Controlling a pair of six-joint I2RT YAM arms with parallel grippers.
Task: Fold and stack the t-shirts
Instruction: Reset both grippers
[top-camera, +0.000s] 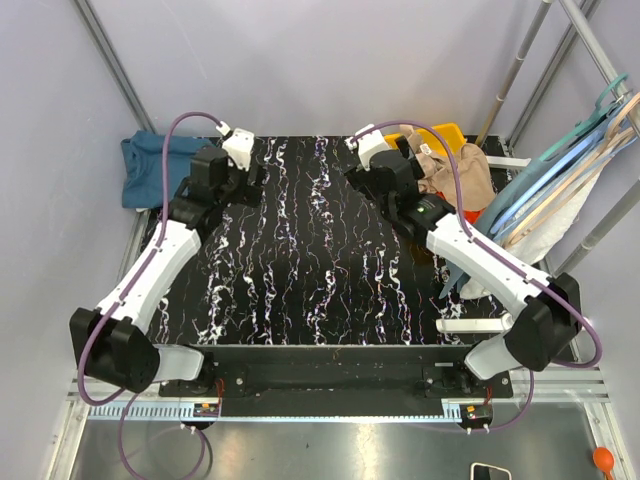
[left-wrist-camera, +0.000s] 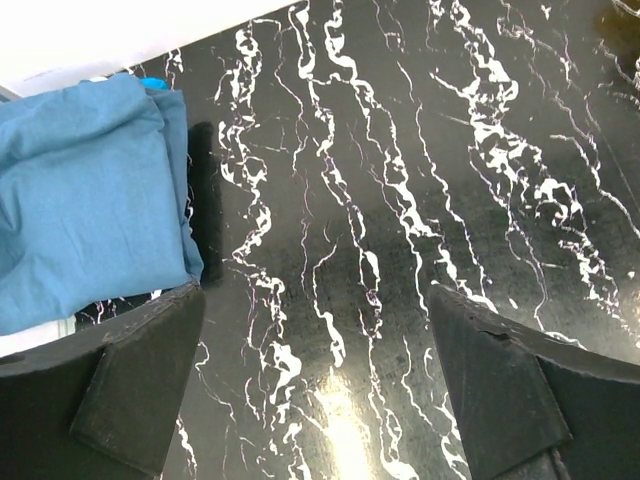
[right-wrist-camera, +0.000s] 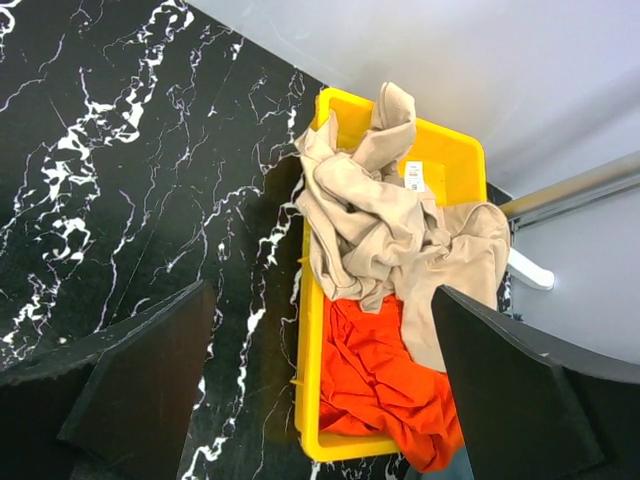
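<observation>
Two arms, the left arm (top-camera: 150, 270) and the right arm (top-camera: 490, 262), were bolted at the near edge of the black marbled table (top-camera: 300, 270). Three tees were counted. One teal-blue tee (left-wrist-camera: 90, 200) was laid folded on the table's far-left corner. One tan tee (right-wrist-camera: 370, 210) and one red-orange tee (right-wrist-camera: 375, 385) were crumpled in one yellow bin (right-wrist-camera: 455, 150) on its far-right corner. Several hangers (top-camera: 560, 170) were leaned beyond its right edge. The left gripper (left-wrist-camera: 320, 395) and the right gripper (right-wrist-camera: 325, 390) were spread wide over the table, with nothing held. One white label (right-wrist-camera: 413, 175) was seen on the tan tee, its writing too small to be read.
</observation>
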